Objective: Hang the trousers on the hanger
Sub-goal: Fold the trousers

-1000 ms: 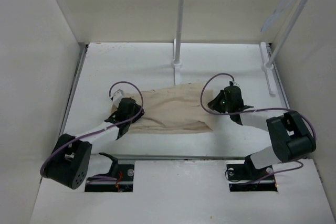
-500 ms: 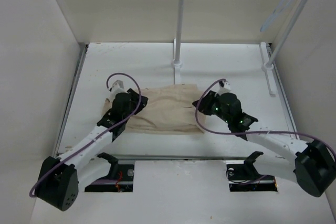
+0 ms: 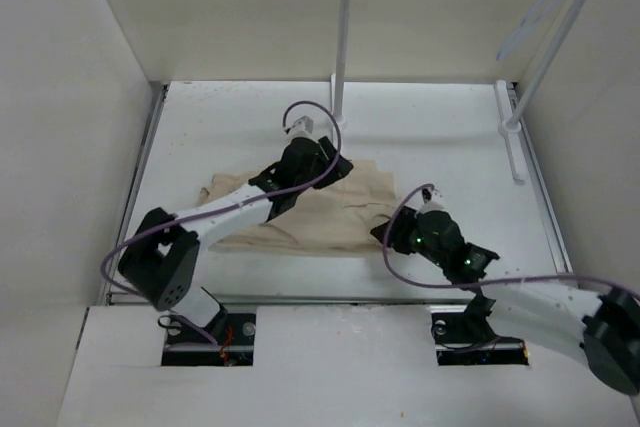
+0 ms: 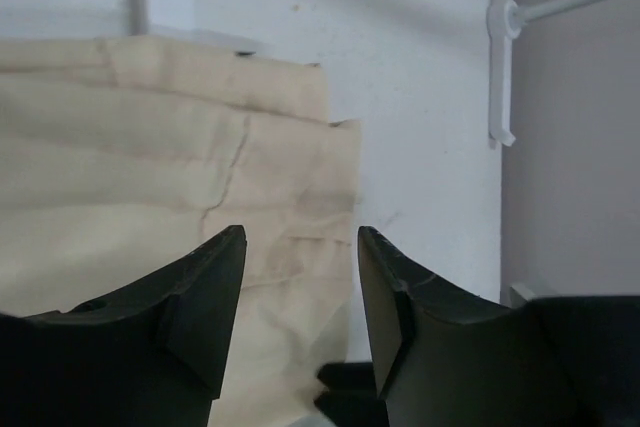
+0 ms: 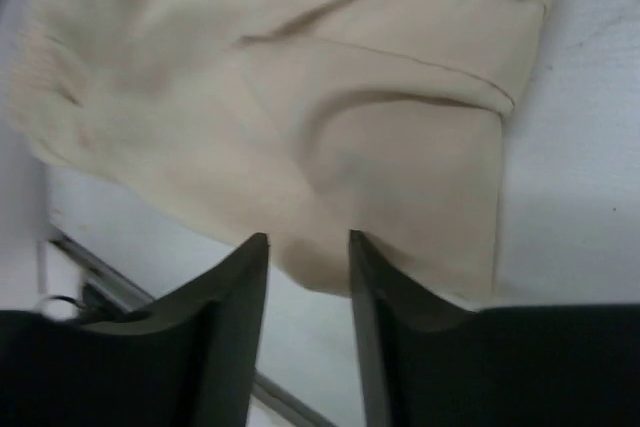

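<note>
**Both jaws open over the flat trousers**

Low in the top view, the right gripper [image 3: 390, 236] sits at the lower right corner of the trousers [image 3: 290, 215]. Its jaws stand narrowly apart with nothing between them. The trousers lie folded flat at the middle of the table [image 3: 440, 127]. Higher in the frame, the left gripper [image 3: 333, 166] hangs over their upper right edge, jaws partly open and empty. The hanger [image 3: 512, 37] hangs by the slanted rack pole [image 3: 560, 37] in the upper right corner.

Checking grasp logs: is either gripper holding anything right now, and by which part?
Nothing held. The left gripper and right gripper are both open above the trousers, with no cloth pinched.
</note>
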`<action>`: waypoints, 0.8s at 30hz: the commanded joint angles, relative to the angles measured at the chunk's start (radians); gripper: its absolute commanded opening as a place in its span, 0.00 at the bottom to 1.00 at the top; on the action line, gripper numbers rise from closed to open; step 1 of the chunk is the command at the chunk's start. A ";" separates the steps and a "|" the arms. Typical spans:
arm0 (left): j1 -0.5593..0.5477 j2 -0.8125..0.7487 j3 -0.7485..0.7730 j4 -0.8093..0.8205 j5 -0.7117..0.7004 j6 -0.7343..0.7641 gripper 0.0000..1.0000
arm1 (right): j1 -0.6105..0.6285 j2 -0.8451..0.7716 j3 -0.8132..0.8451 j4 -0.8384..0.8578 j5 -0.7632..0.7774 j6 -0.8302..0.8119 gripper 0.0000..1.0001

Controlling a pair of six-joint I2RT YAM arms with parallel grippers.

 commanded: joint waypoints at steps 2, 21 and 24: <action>0.027 0.176 0.217 0.034 0.122 0.041 0.47 | 0.010 -0.335 -0.016 -0.111 0.142 0.010 0.50; -0.019 0.707 0.894 -0.441 0.177 0.597 0.70 | -0.093 -0.437 -0.021 -0.337 0.055 -0.013 0.64; 0.001 0.744 0.923 -0.466 0.297 0.580 0.64 | 0.002 -0.281 0.043 -0.306 0.119 -0.056 0.67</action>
